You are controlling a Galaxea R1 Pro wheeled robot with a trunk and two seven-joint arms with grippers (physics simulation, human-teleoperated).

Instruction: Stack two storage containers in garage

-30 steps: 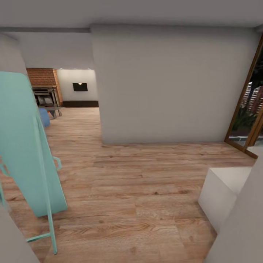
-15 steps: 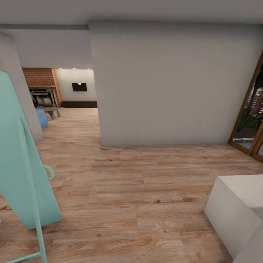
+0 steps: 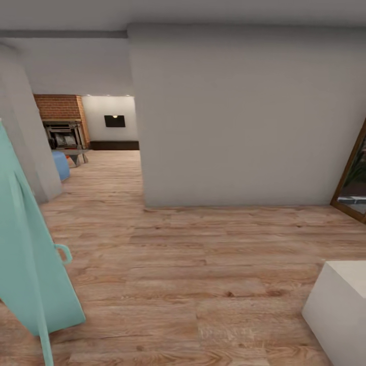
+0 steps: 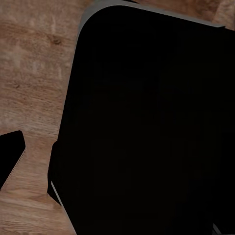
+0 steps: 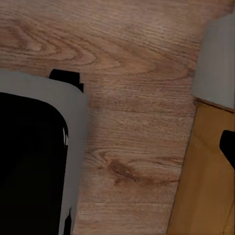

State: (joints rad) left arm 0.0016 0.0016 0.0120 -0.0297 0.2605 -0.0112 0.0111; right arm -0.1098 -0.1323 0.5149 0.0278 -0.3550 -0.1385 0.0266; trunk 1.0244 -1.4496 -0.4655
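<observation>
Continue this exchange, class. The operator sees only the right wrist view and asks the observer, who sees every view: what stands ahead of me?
Observer: A plain white wall faces you in the head view.
Operator: Any way past it?
Observer: An opening to its left shows a brick fireplace farther off.
Operator: Anything close on my sides?
Observer: A teal board stands at the near left.

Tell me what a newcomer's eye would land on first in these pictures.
The mint-green folded frame leaning at the head view's left edge stands out against the light wood-plank floor. A broad white wall blocks the middle; left of it, a passage leads to the red-brick fireplace. A white block sits at lower right.
</observation>
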